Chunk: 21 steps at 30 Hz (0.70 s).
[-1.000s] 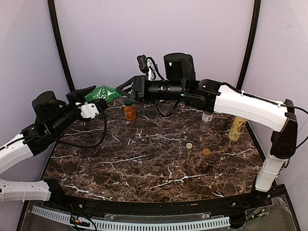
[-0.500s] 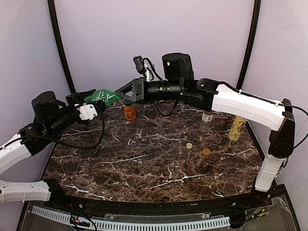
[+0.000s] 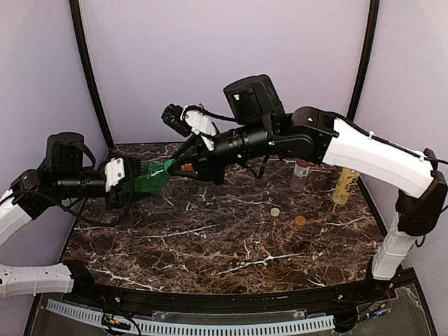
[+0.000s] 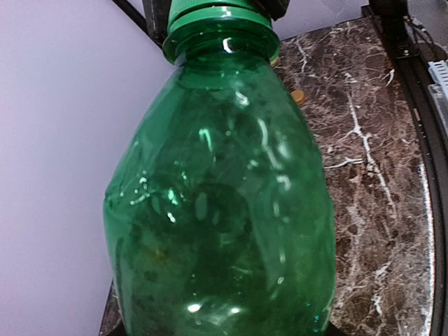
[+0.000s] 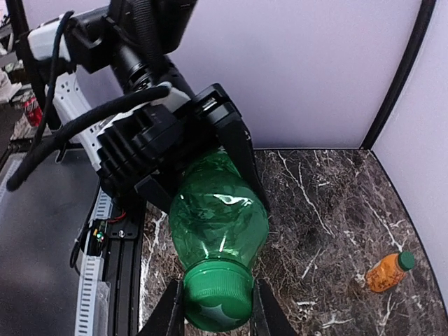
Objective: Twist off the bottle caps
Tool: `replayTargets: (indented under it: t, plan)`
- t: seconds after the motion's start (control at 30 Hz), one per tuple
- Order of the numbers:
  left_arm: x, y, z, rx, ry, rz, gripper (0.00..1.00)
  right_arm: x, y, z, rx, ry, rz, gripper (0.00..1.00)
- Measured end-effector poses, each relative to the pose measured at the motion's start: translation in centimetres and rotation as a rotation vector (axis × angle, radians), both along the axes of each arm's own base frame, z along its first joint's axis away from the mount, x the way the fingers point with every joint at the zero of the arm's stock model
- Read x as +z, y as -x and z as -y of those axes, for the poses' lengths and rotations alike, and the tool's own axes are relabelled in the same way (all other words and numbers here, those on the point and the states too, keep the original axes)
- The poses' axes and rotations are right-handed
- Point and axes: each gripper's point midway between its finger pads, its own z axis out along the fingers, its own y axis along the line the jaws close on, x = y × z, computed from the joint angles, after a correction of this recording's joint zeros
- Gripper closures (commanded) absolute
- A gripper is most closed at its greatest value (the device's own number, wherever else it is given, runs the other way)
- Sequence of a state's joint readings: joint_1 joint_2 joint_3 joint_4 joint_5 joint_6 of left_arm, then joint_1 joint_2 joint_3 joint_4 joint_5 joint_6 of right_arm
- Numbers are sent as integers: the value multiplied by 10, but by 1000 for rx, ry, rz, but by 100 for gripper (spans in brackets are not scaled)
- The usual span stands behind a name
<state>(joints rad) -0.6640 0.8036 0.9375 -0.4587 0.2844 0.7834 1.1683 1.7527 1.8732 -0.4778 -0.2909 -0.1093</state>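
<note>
**Here, the green bottle held between two claws**

The green bottle (image 3: 149,175) is translucent all-green plastic. Its body is dented and creased, and its green cap (image 5: 217,304) is on the neck. It lies roughly level in the air over the far-left part of the desk (image 3: 210,245), with the neck pointing towards the right arm. The left claw (image 3: 134,180) is clamped round the body, one dark finger on each side of it. The right claw (image 5: 217,309) is pressed together on the green cap, a finger against each side.

Just beyond the cap, the orange bottle (image 5: 388,273) sits on the desk with its own green cap on. In the top view the right claw covers nearly all of it. Well apart, at the far-right side of the desk, stand the clear bottle (image 3: 301,175) with its brown label and, beside it, the pale yellow bottle (image 3: 344,185). Nearer the middle, two loose caps lie close together on the dark veined marble: a pale cap (image 3: 275,211) and an orange cap (image 3: 300,220). In the left wrist view the green bottle fills most of the frame. It hides the left claw's fingers and leaves only a strip of desk at the right and lilac wall (image 4: 56,140) at the left.
</note>
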Motion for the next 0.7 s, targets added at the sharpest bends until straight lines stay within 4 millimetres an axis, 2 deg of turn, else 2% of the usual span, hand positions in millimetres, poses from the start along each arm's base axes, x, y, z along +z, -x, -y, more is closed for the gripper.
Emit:
replayTargets:
  t: [0.27,0.47,0.5,0.53,0.57,0.6,0.7]
  plan:
    - [-13,48,16,-198,51,-252,86,-6,47,9,192,99,387,100]
    - [-22,61,18,-252,36,-320,86,-17,59,12,267,169,581,100]
    - [-23,61,18,-254,35,-324,86,-18,58,13,273,178,603,97]
    - [-24,61,18,-255,32,-327,86,-20,58,13,277,190,624,85]
    - [-26,61,18,-255,27,-331,86,-22,57,14,279,199,643,66]
    - [-27,61,18,-255,24,-334,86,-24,57,14,281,206,657,54]
    - [-22,61,21,-266,38,-324,86,-27,57,9,274,200,693,37]
